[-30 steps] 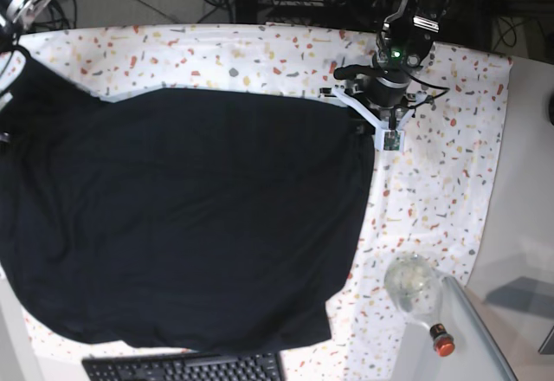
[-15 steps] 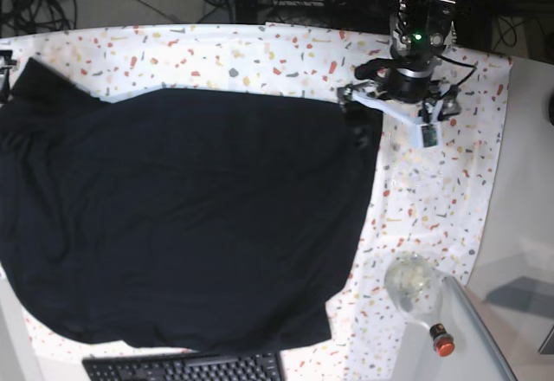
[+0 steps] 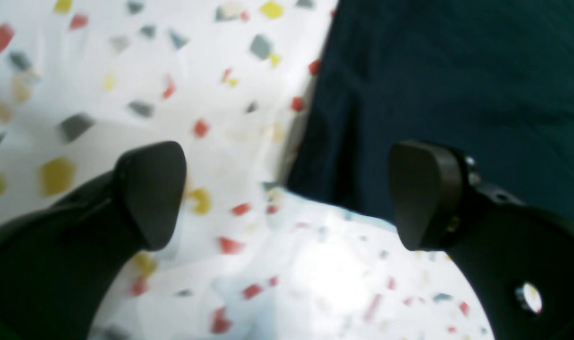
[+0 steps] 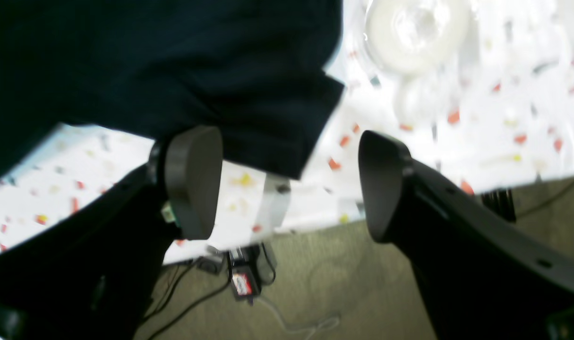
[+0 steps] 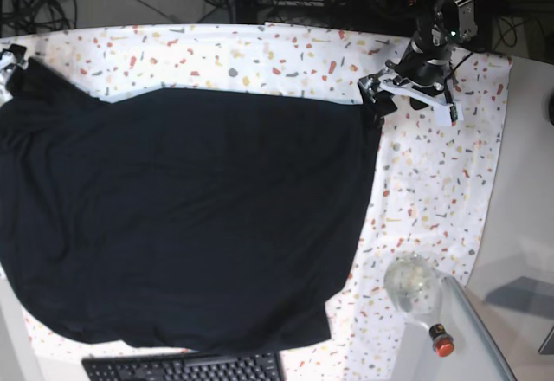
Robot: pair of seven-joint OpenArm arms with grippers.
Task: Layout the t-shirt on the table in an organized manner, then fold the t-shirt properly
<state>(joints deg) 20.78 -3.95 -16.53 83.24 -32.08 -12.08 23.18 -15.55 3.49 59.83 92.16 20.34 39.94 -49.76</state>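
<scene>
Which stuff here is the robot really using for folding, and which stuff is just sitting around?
For the job:
t-shirt
table
left gripper, open
right gripper, open

Just lying about:
keyboard
clear glass thing
small thing with a red cap

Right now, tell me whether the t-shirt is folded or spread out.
Spread out. The t-shirt lies flat as one broad dark sheet across the table, with no fold line showing in the base view.

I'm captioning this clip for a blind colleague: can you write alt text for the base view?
A plain black fabric t-shirt lies spread over most of a white cloth-covered table with coloured flecks. The left gripper hangs open just off its far right corner, holding nothing.
</scene>
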